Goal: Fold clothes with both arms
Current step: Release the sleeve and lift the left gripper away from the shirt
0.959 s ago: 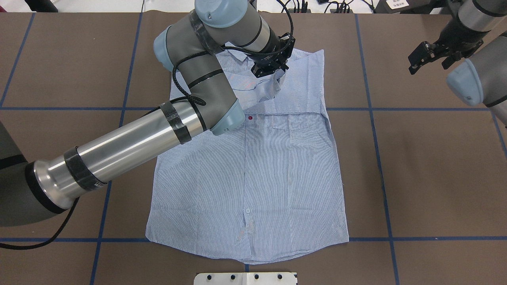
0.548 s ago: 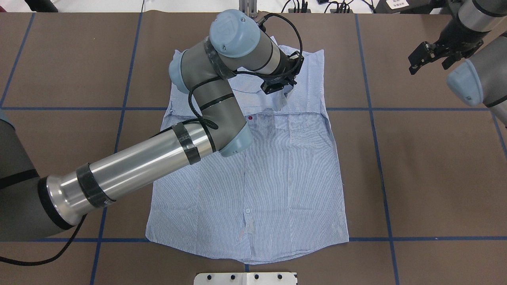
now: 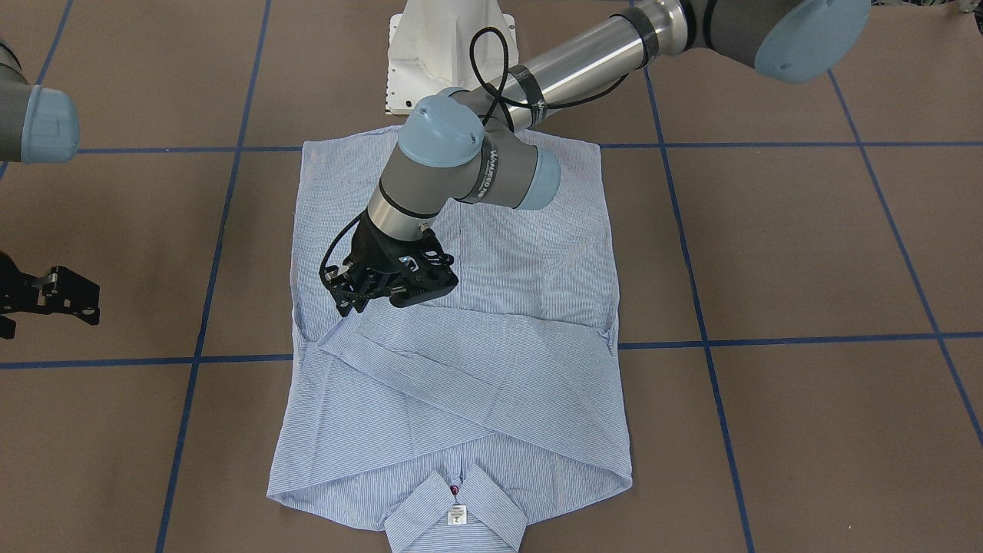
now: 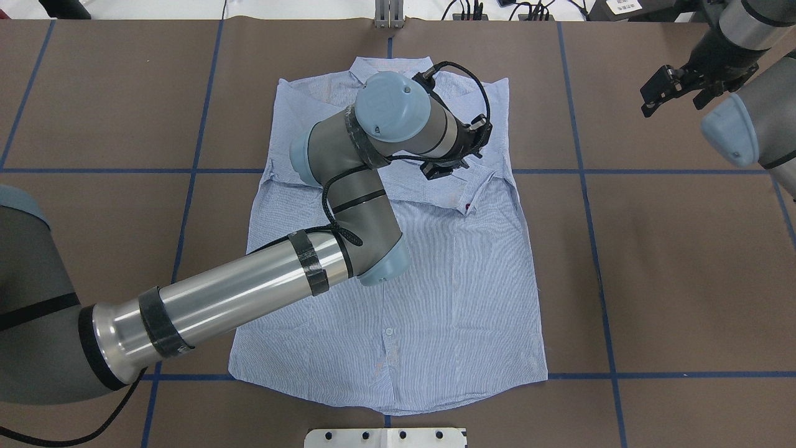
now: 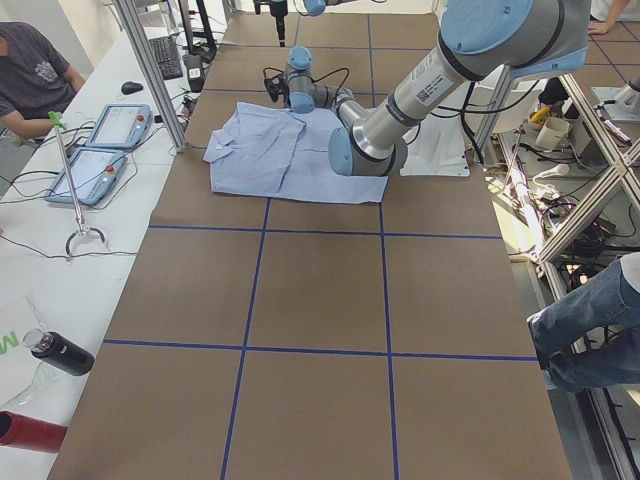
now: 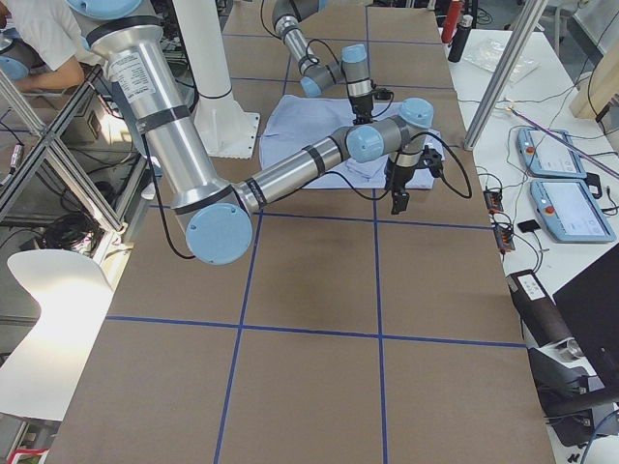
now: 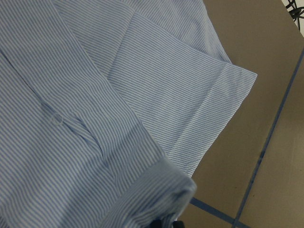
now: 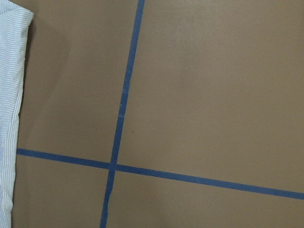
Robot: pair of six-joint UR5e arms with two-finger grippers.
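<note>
The striped shirt (image 4: 435, 280) lies flat, front up, on the brown table, with its collar (image 3: 457, 507) at the far end from the robot. One sleeve (image 3: 476, 369) lies folded across the chest. My left gripper (image 4: 453, 167) hangs over the shirt's right chest, opening to let go of that sleeve's cuff (image 4: 474, 190). In the left wrist view the bunched cuff (image 7: 156, 190) sits at the fingertips. The left gripper also shows in the front-facing view (image 3: 355, 301). My right gripper (image 4: 675, 92) is open and empty, above bare table at the far right, apart from the shirt.
The white pedestal base (image 4: 385, 437) stands at the near edge behind the shirt's hem. Blue tape lines (image 4: 591, 211) cross the brown table (image 4: 684, 261). The right wrist view shows the shirt's edge (image 8: 12, 85) and tape. Tablets (image 5: 95, 150) lie on a side bench.
My left gripper has moved toward the robot and slightly right, drawing the sleeve cuff from near the collar across to the right chest. The right arm has not moved.
</note>
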